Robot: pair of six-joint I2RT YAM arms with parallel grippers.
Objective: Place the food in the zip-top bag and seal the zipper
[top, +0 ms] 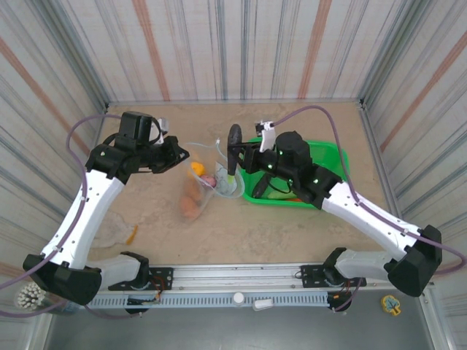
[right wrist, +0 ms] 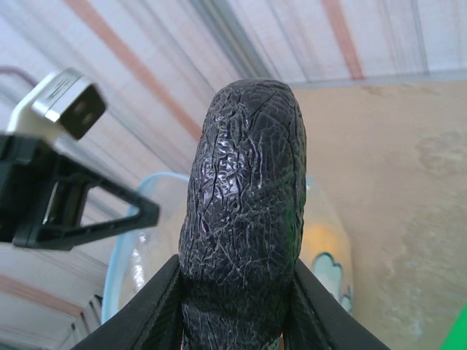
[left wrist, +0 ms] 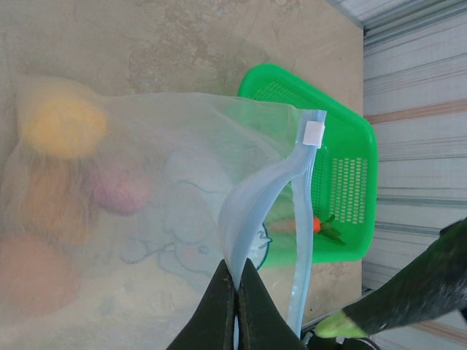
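Dark eggplant (right wrist: 244,204) stands upright, clamped between the fingers of the right gripper (right wrist: 237,313), just off the 2 o'clock corner of the zip-top bag (top: 198,191) in the top view. Left gripper (left wrist: 237,295) has its fingers closed on the bag's rim beside the light-blue zipper (left wrist: 305,219); the mouth gapes. Inside lie a yellow pepper (left wrist: 62,127), a pinkish ball (left wrist: 120,188) and, probably, blurred orange pieces (left wrist: 33,266). Green basket (left wrist: 354,168) sits at the bag's 3 o'clock, a carrot (left wrist: 316,224) in it.
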